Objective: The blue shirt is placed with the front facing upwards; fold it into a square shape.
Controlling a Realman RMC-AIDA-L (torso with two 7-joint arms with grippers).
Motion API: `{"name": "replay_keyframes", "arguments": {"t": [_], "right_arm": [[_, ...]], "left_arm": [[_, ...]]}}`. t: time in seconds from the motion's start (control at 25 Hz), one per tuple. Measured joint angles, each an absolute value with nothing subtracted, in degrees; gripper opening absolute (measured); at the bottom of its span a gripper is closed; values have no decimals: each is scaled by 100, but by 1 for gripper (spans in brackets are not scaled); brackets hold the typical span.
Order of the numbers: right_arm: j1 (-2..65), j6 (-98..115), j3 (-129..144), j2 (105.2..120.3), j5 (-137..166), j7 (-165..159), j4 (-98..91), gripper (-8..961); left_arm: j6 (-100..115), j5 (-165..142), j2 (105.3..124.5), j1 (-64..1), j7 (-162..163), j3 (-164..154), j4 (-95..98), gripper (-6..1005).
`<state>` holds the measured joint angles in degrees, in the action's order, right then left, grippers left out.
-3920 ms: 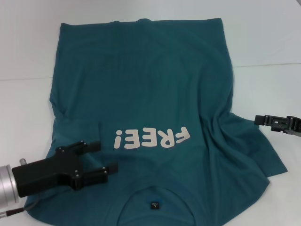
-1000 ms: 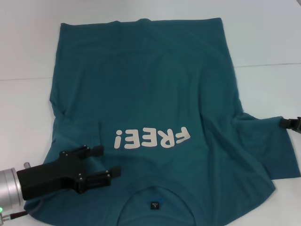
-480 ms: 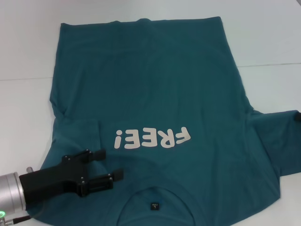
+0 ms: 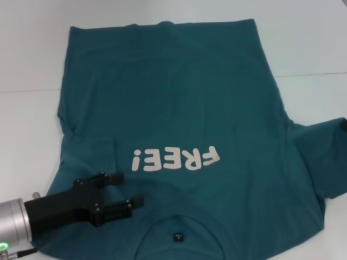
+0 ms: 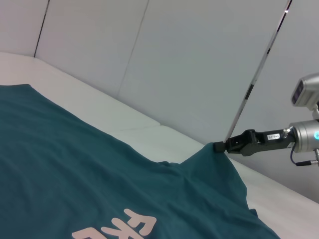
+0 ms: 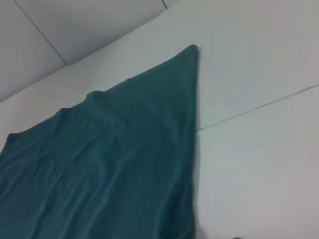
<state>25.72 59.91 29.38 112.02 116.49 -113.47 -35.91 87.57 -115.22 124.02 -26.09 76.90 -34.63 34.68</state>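
The blue shirt lies front up on the white table, its pale "FREE!" lettering upside down to me and its collar label at the near edge. My left gripper hovers open over the shirt's near left shoulder, with nothing between its fingers. My right gripper shows only as a dark tip at the right frame edge. In the left wrist view the right gripper is shut on the tip of the right sleeve, which it holds stretched outward. The right wrist view shows the shirt running to its far hem corner.
The white table has a seam line running across it behind the right sleeve. Bare tabletop lies to the left, right and far side of the shirt. Grey wall panels stand behind the table.
The right gripper has moved right, out to the frame edge, drawing the right sleeve out flat and smoothing the wrinkles there. The left gripper has drifted slightly lower and stays open.
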Motion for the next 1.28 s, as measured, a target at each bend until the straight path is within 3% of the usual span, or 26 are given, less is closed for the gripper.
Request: {"name": "replay_keyframes", "arguments": {"t": [0.76,1.28], "right_arm": [[2703,6624,2970,10994,11673,-11409,-3715,3],[2908,7259,2971,10942,11952,-11683,-3718,3]], "left_arm": [[8711,-11518,12402,-2645,7705,-3444,3381,877],[8646,-11512,12410,-2697,7758,-3442,3270,877]]}}
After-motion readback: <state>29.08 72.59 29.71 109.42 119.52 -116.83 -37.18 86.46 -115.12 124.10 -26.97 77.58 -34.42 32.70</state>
